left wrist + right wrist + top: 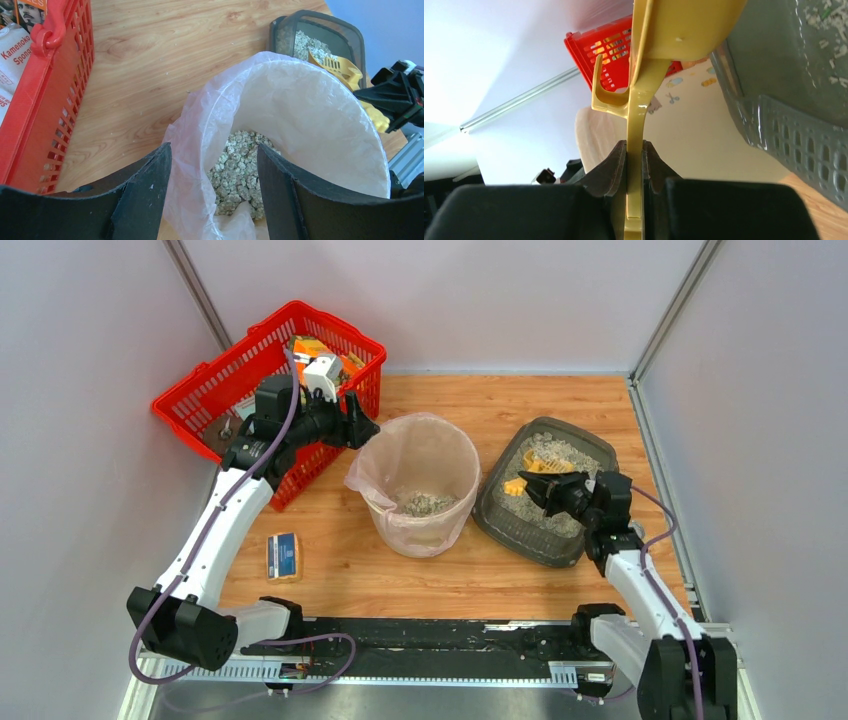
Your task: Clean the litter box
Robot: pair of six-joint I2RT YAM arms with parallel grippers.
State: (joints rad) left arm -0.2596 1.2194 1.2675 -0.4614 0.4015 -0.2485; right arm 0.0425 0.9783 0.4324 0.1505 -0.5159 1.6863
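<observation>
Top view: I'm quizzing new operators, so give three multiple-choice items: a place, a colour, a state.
1. Where does the bin stand?
A) between the red basket and the litter box
B) inside the basket
C) behind the litter box
2. The scoop is:
A) blue
B) yellow
C) green
3. The right gripper is:
A) open
B) shut on nothing
C) shut on the scoop
Key: 1 A, the top view shows it between them; 2 B, yellow in every view; 3 C, the handle is pinched.

Left to right: basket (205,380), bin (441,531), litter box (499,516), scoop (541,464) held above it.
</observation>
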